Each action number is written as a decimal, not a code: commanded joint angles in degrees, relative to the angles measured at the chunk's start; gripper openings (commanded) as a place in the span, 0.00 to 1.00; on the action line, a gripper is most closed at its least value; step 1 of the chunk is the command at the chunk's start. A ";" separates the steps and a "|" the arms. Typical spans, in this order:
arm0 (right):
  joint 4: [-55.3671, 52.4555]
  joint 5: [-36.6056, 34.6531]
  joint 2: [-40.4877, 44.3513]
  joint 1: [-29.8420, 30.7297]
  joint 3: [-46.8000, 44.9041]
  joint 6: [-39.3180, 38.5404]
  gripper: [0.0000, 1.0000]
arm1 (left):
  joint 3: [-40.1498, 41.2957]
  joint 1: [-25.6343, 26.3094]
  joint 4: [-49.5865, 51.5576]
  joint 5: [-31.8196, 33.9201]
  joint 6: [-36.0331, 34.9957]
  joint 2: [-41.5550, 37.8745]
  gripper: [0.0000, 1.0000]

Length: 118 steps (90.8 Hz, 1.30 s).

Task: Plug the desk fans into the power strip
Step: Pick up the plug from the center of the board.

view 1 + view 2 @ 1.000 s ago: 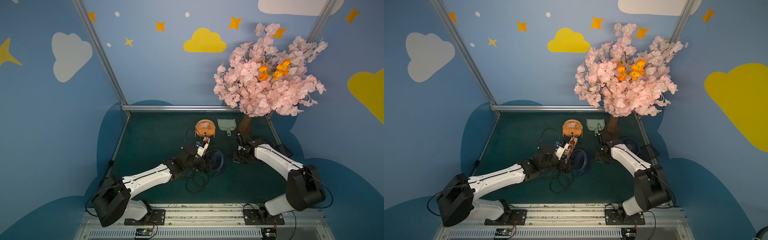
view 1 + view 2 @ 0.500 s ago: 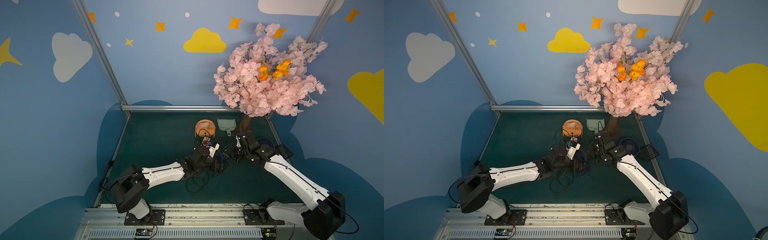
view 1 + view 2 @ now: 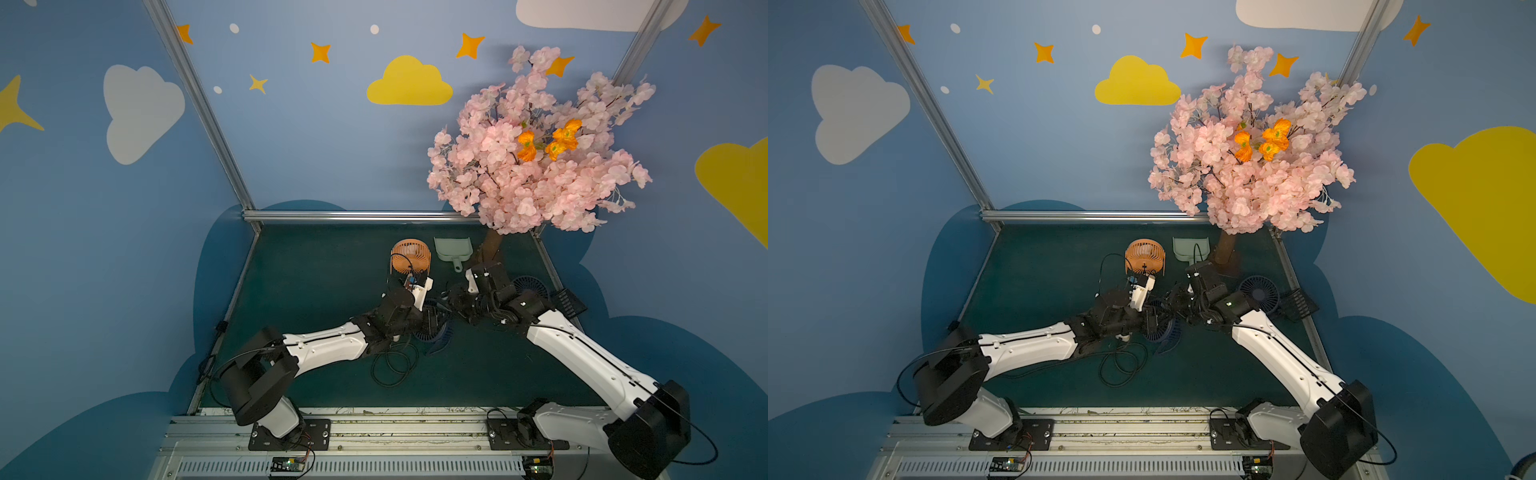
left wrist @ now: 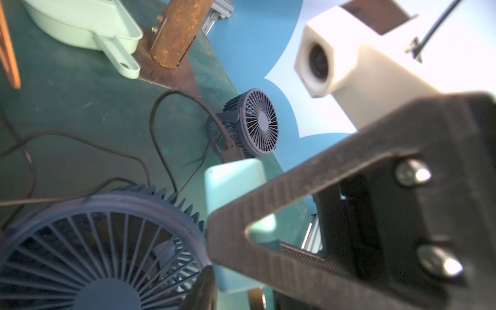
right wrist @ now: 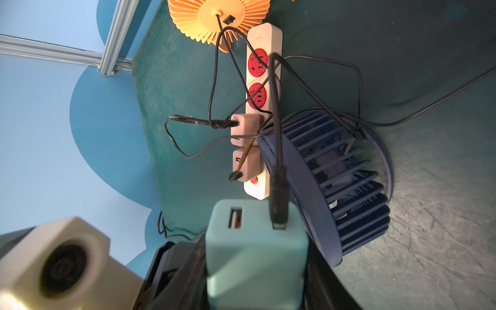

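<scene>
Arm on the right (image 3: 582, 357) stretches inward, claw (image 5: 241, 268) clamping teal adapter (image 5: 255, 236).

Both top views: high over the near edge of the green table (image 3: 316, 266), looking down and forward across all of it. Wrist views: close range, sharing the teal adapter (image 4: 233, 182); the left faces it side-on, the right from behind toward the power strip (image 5: 264, 35), each showing the other's camera housing (image 4: 322, 61)

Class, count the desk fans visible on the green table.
3: an orange fan at the back, a dark blue fan in the centre, and a second blue fan beside the tree trunk.
</scene>
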<state>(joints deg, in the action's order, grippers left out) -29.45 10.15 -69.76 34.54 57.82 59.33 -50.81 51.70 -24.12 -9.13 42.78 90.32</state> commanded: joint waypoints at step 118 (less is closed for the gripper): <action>30.94 50.80 6.34 -15.00 -6.62 -6.65 0.46 | 4.28 -12.76 -36.77 -45.72 24.02 -2.12 0.02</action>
<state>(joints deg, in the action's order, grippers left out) 1.58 58.85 -63.11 19.75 50.09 54.72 -46.70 39.16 -53.06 -51.11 62.65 87.46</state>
